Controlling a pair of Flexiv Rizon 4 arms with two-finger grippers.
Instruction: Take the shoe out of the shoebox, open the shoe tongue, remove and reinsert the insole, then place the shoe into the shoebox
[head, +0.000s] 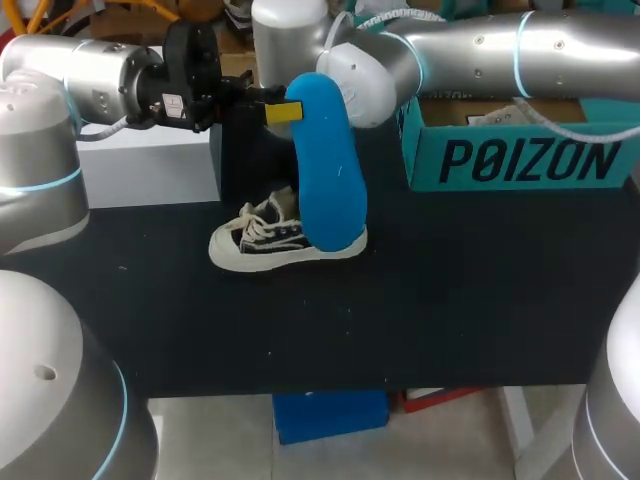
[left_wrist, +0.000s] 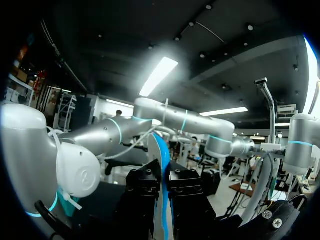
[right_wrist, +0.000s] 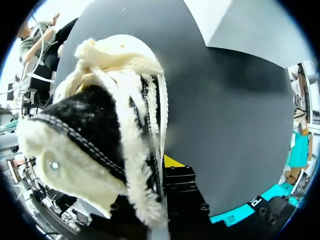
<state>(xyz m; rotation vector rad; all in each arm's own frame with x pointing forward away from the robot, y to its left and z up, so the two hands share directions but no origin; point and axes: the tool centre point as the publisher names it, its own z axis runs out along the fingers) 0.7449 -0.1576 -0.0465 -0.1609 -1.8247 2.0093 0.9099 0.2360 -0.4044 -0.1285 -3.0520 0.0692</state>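
A black low shoe (head: 268, 240) with white laces and a cream sole lies on the black table, toe to the left. A blue insole (head: 328, 170) stands upright over its heel end. My left gripper (head: 272, 110) is shut on the insole's upper edge, and the insole (left_wrist: 162, 200) shows edge-on between its black fingers (left_wrist: 142, 192). My right arm (head: 480, 50) comes in from the back right, its gripper hidden behind the insole. In the right wrist view my right gripper (right_wrist: 161, 172) is shut on the fleece-lined side wall of the shoe (right_wrist: 95, 125); one yellow tip shows.
The teal shoebox (head: 520, 155) stands open at the back right, its edge (right_wrist: 235, 217) also showing beside the right gripper. A white box (head: 150, 170) sits at the back left. Bare black table (head: 450, 300) lies in front and to the right of the shoe.
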